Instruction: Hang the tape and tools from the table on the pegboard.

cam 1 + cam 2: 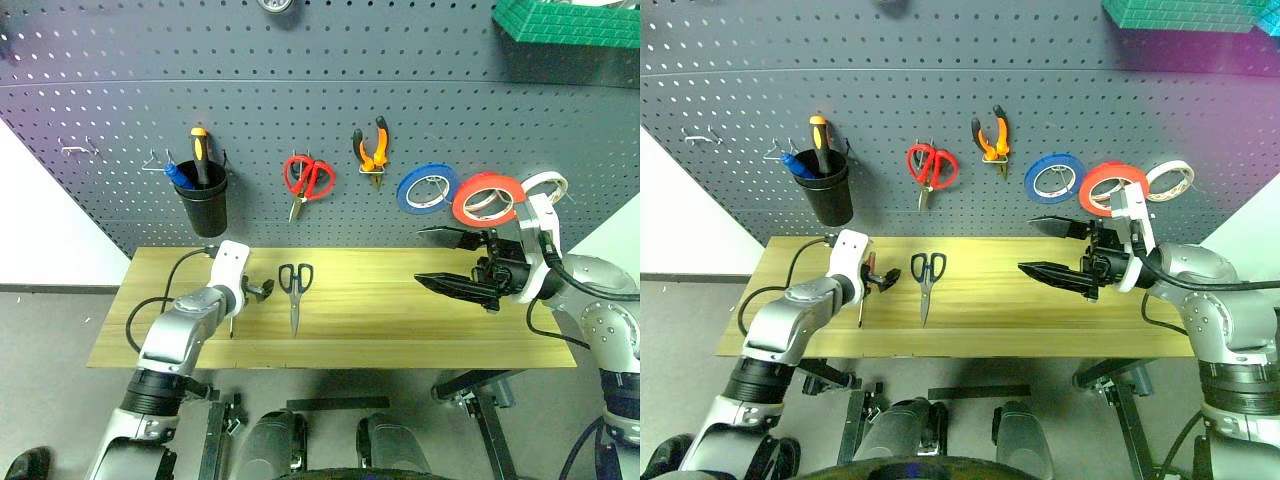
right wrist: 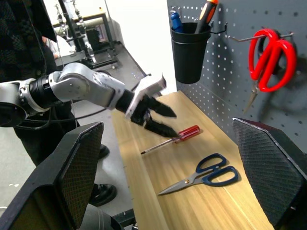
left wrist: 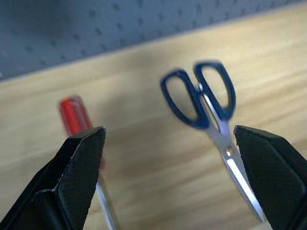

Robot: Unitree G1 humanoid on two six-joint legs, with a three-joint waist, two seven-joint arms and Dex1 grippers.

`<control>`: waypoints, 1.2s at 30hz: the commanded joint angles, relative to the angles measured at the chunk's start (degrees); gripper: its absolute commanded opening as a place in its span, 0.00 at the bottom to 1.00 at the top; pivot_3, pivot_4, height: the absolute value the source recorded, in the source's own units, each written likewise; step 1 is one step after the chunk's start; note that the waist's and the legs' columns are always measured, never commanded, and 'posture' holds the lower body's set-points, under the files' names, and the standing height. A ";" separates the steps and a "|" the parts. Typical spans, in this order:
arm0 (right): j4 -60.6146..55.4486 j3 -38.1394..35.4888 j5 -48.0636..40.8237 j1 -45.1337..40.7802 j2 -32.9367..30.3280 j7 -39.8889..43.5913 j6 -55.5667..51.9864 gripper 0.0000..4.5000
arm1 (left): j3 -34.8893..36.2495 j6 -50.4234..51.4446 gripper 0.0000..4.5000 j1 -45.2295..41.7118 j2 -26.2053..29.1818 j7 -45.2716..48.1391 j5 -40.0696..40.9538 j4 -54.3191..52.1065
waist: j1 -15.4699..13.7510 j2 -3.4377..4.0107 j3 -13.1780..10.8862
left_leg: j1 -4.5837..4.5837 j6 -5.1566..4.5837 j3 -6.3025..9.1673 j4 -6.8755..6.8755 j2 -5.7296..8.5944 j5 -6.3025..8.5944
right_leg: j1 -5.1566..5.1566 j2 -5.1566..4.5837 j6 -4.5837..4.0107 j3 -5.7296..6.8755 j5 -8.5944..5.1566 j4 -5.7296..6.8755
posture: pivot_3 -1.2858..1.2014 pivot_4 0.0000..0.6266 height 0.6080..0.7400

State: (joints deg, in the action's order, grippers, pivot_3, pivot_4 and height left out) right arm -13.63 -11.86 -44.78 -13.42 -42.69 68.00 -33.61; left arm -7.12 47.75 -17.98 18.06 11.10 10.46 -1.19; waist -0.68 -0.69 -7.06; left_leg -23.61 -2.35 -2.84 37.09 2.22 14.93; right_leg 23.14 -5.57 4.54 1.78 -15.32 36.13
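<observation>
Left eye view: left gripper (image 1: 255, 291) hangs low over the table (image 1: 400, 340), jaws spread and empty, just above the screwdriver (image 2: 175, 138) – reads as moving over to grab the scissors. Right gripper (image 1: 455, 260) sits raised near the pegboard (image 1: 300, 90), jaws wide apart, holding nothing, parked out of the way. Blue-handled scissors (image 1: 294, 290) lie flat and closed beside the screwdriver, blades toward the near edge. Pliers (image 1: 372, 150) and thick red tape roll (image 1: 487, 198) already hang on hooks, so two tools left. Screwdriver: slim steel shaft, translucent red handle toward the board, partly hidden by the left gripper, not touching the scissors
</observation>
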 commanded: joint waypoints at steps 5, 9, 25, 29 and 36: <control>-5.16 -1.75 -4.13 1.23 -0.34 -3.50 -3.75 0.99 | -2.23 9.26 1.00 -6.19 -6.88 -3.62 -2.82 3.28 | 0.61 -0.21 -2.40 | -0.33 -0.23 0.00 0.08 0.00 -0.07 | 0.27 -0.02 0.02 0.01 0.01 -0.01 | 0.47 0.36 1.00; -5.59 -2.84 -5.94 1.46 -1.27 -4.71 -5.94 0.99 | -2.29 12.12 1.00 -8.39 -10.50 -6.24 -4.31 6.28 | 1.60 -0.27 -4.00 | -0.45 -0.27 0.01 0.12 0.00 -0.07 | 0.37 -0.02 0.19 0.04 0.10 -0.02 | 0.47 0.41 1.00; -8.71 -7.70 -9.71 4.73 -3.56 -4.16 -6.17 0.99 | -0.82 14.81 1.00 -10.66 -16.60 -13.71 -9.67 10.27 | 1.71 -0.49 -6.57 | -0.77 -0.34 0.03 0.27 -0.01 -0.04 | 0.57 -0.05 0.34 0.11 0.18 -0.05 | 0.45 0.45 1.00; -8.62 -8.11 -8.50 6.21 -4.07 -2.08 -3.76 0.99 | -1.07 13.64 1.00 -11.57 -17.08 -13.40 -10.04 11.96 | 1.69 -0.52 -6.61 | -0.77 -0.34 0.04 0.27 -0.01 -0.04 | 0.57 -0.05 0.34 0.12 0.18 -0.05 | 0.45 0.45 1.00; -9.14 -6.78 -5.68 7.04 -3.59 -0.76 0.87 0.99 | -1.06 12.11 1.00 -12.42 -17.98 -14.14 -11.04 14.35 | 1.73 -0.58 -6.68 | -0.78 -0.33 0.03 0.26 -0.01 -0.03 | 0.58 -0.05 0.36 0.12 0.19 -0.06 | 0.45 0.43 1.00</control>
State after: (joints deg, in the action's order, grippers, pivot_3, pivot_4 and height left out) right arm -20.80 -18.22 -50.70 -6.75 -46.04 66.73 -34.15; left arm -8.19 60.63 -29.91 0.52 -2.75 0.42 13.36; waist 1.05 -1.26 -13.74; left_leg -24.39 -2.68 -2.80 37.34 2.21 14.90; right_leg 23.73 -5.62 4.91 1.90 -15.12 36.07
